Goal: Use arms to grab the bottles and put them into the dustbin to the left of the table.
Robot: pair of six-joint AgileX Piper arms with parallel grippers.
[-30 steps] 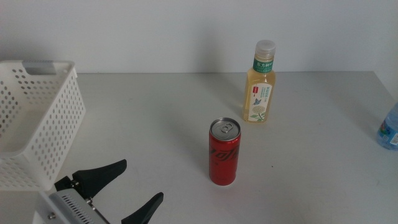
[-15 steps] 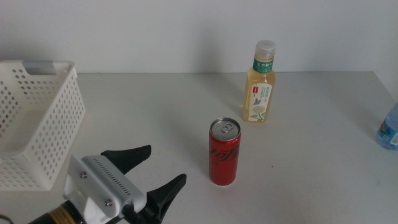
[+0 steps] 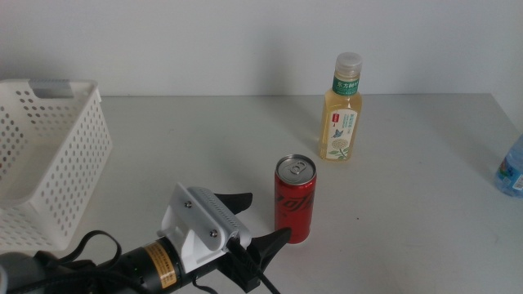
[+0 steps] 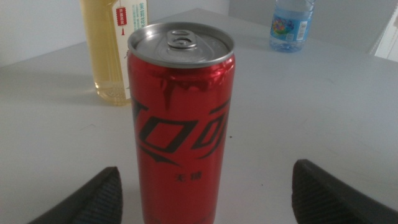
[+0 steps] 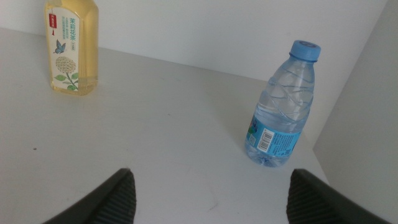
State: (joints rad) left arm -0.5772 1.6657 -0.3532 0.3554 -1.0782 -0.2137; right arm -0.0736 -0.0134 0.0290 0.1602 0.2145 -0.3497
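- Left pincer (image 3: 253,220) sits low at the near edge of the table (image 3: 425,204), jaws spread wide and holding nothing, lined up on the red soda can (image 3: 295,200), which stands upright mid-table just beyond the jaw tips.
- In the left wrist view the can (image 4: 180,118) fills the gap between the jaws but sits nearer one jaw than the other, so that jaw may well strike first and shove or tip it (a slim, tall can looks easy to topple).
- A grip taken too near the rim could let the smooth wall slip out on the way up.
- If the can falls, it could roll toward the yellow tea bottle (image 3: 341,108) standing behind it, well apart for now.
- The white dustbin (image 3: 49,163) waits at the left; a carry that runs too low could clip its near wall.
- Right pincer (image 5: 208,190) hangs wide open and empty over the right side, facing the clear water bottle (image 5: 283,106).
- Count: one can, one tea bottle, one water bottle (image 3: 512,167) (half cut off at the right edge), one dustbin, two pincers.
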